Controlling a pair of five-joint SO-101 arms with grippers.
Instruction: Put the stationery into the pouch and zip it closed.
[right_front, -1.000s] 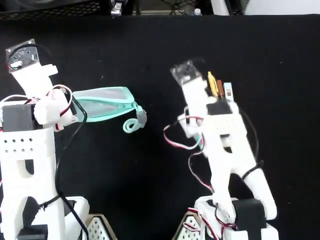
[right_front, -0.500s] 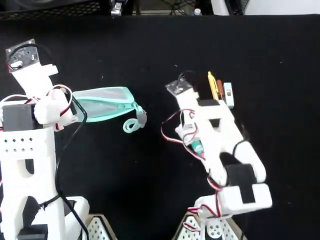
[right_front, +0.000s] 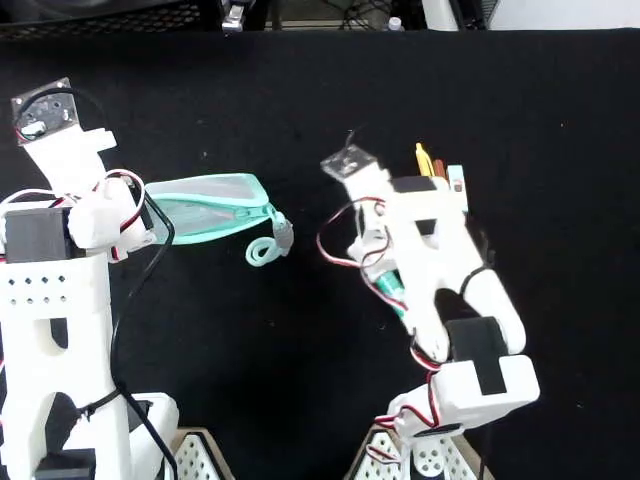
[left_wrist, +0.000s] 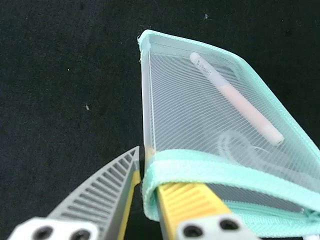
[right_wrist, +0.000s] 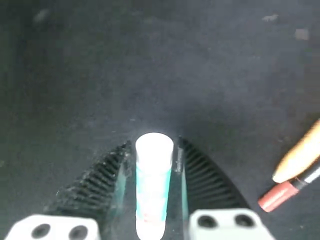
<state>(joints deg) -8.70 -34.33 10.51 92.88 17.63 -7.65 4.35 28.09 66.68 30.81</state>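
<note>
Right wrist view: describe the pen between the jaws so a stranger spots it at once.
On the black table, find the right arm. Its jaws are open around a pen. It alone is white and teal; the yellow pen and brown pen nearby lie loose.

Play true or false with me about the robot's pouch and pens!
1. The left tool pinches the edge of the pouch. True.
2. The pouch has nothing inside. False: a pink-and-white pen lies in it.
3. The right tool is open around a teal-and-white pen. True.
4. All the stationery is in the pouch. False: a yellow pen and a reddish-brown pen lie on the black table beside the right arm.
</note>
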